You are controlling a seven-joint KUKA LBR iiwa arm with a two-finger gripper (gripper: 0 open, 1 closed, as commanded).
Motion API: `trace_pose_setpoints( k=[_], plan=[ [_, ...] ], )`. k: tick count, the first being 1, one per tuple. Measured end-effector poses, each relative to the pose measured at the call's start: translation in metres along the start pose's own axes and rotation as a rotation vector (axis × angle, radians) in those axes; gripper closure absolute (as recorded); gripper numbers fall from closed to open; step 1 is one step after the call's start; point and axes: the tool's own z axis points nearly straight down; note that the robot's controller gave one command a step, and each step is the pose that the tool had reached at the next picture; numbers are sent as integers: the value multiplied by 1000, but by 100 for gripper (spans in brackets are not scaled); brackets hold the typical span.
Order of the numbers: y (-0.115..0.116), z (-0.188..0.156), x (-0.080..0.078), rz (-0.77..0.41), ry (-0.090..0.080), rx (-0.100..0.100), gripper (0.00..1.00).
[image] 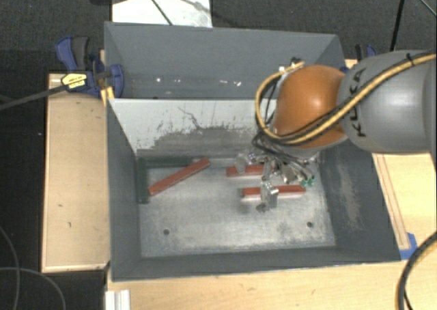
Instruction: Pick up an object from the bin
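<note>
The hand (pixel 268 194) is parked right on top of the short red-brown bar (pixel 249 194) lying left-to-right at centre-right of the frame, honestly can't tell if it's clenched or released.

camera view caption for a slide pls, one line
Robot hand low over a short red-brown bar right of centre in the grey bin, a longer bar lying at the view's left.

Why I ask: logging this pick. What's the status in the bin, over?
Gripper down over short red-brown bar, right of centre; hold not confirmed. Second short bar just behind it. Long red-brown stick apart, to the left.
</note>
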Motion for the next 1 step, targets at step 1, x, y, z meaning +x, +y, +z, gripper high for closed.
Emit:
trace_pose_setpoints(
  k=[1],
  plan=[
    [-37,37,24,360,8,0,100]
  ],
)
